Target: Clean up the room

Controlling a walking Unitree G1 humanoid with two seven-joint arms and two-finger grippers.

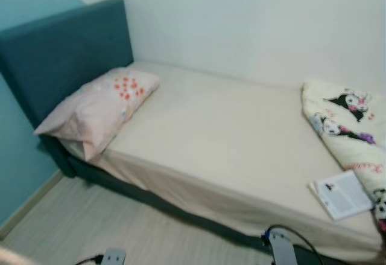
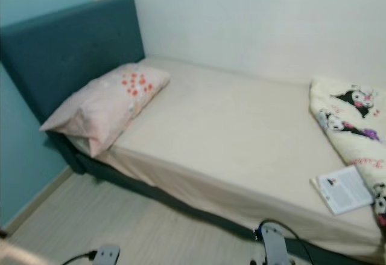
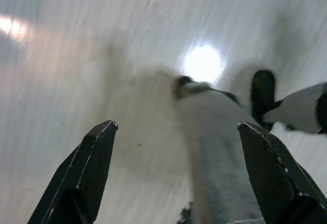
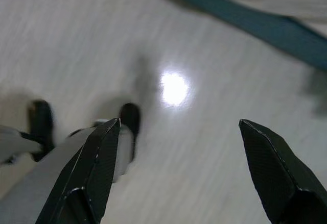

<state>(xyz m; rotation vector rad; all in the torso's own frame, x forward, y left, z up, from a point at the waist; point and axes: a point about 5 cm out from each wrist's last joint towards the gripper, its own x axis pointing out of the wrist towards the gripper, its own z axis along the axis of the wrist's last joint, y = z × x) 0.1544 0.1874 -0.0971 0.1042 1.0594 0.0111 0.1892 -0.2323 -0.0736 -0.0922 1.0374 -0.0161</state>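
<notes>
Before a single bed (image 1: 229, 132) set against a pale wall, the robot stands on light wood-look flooring (image 1: 90, 229) with both arms hanging low and nothing yet in hand. At the far left, a pink pillow (image 1: 99, 109) with a cluster of red flowers leans toward the teal headboard (image 1: 66, 54) and slightly overhangs the near edge of the mattress. At the right end, a cream blanket (image 1: 344, 123) printed with cartoon characters lies bunched, and a small white booklet (image 1: 342, 194) rests on the sheet just beside it, near the bed's front edge. The left gripper (image 3: 176, 147), seen from its wrist, points down at the floor with its two black fingers spread wide and empty; the right gripper (image 4: 179, 142) hangs the same way, fingers parted over bare floor, with the teal bed base (image 4: 255, 22) crossing the far corner of its view. Blurred shapes below both grippers appear to be the robot's own legs and feet, though the wrist pictures are too smeared to say more. Judging by the scene, the clean-up is at its opening stage: surveying the bed for what is out of place. The likely next move calls for stepping closer to the right end and raising an arm toward the booklet or the rumpled blanket, both well out of reach of the lowered grippers.
</notes>
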